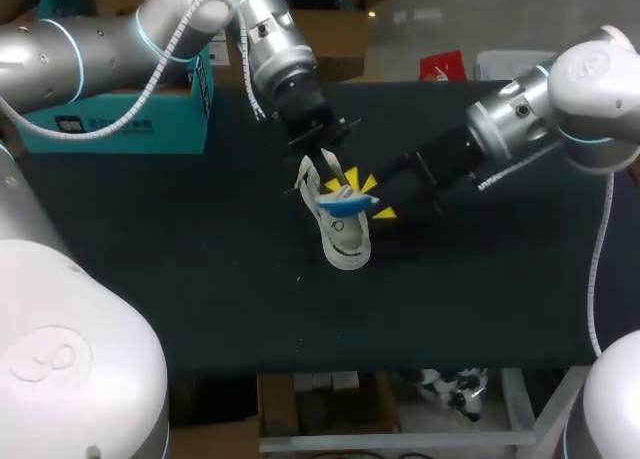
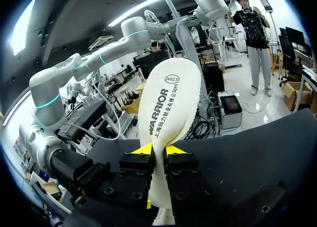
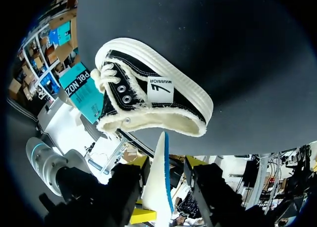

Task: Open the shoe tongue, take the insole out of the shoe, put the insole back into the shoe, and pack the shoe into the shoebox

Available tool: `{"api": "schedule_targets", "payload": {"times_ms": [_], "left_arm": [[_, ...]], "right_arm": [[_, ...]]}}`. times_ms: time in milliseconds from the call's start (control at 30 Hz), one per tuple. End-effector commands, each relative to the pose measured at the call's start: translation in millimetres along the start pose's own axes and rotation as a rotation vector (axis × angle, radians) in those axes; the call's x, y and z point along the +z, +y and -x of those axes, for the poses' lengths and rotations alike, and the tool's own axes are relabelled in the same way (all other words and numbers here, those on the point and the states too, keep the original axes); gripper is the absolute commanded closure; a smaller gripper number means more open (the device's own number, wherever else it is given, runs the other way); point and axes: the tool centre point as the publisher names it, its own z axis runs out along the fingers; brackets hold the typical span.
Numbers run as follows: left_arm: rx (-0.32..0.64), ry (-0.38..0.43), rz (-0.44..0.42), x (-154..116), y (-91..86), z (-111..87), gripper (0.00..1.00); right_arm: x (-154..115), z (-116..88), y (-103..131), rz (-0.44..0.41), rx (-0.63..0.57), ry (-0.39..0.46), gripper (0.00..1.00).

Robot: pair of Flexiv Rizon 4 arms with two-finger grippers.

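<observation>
Left gripper (image 2: 158,151) is clamped on the insole (image 2: 168,101) and holds it upright above the bench (image 1: 200,279). Right gripper (image 3: 167,162) has its fingers spread, with the insole's edge between them and a gap on one side. Just below both, the shoe (image 1: 345,241) rests on the bench, well apart from the shoebox (image 1: 120,114).

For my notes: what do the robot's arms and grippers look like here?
Both the left arm and right arm are silver-white rounded tubes with light-blue joint rings and pale coiled cables. The left gripper and right gripper are black blocks with yellow tips.
</observation>
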Motion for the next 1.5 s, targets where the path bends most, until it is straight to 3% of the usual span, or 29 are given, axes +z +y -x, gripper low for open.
{"api": "schedule_targets", "payload": {"times_ms": [33, 333, 433, 600, 967, 1100, 1167, 1500], "left_arm": [[0.010, -0.011, 0.015, 6, -1.1, -1.5, 1.00], [0.029, -0.011, 0.023, 8, 3.6, 2.7, 1.00], [0.030, -0.013, 0.024, 8, 6.0, 2.4, 1.00], [0.027, -0.014, 0.031, 6, 10.4, 2.0, 1.00], [0.030, -0.016, 0.048, 7, 18.7, 5.2, 1.00], [0.033, -0.013, 0.059, 9, 20.4, 7.3, 1.00], [0.034, -0.015, 0.064, 9, 21.8, 8.8, 1.00], [-0.020, 0.017, 0.017, 5, 25.8, 10.8, 1.00]], "right_arm": [[-1, 7, 3, -0.021, 0.003, 0.015, 0.53], [-1, 7, 7, -0.044, -0.012, 0.051, 0.68], [-2, 5, 9, -0.051, -0.019, 0.056, 0.81], [-2, 0, 11, -0.063, -0.033, 0.061, 0.83], [-3, -3, 12, -0.084, -0.044, 0.074, 0.73], [-3, -4, 12, -0.089, -0.047, 0.078, 0.85], [-3, -4, 12, -0.092, -0.050, 0.081, 1.00], [-4, -1, 9, -0.081, -0.051, 0.089, 1.00]]}}
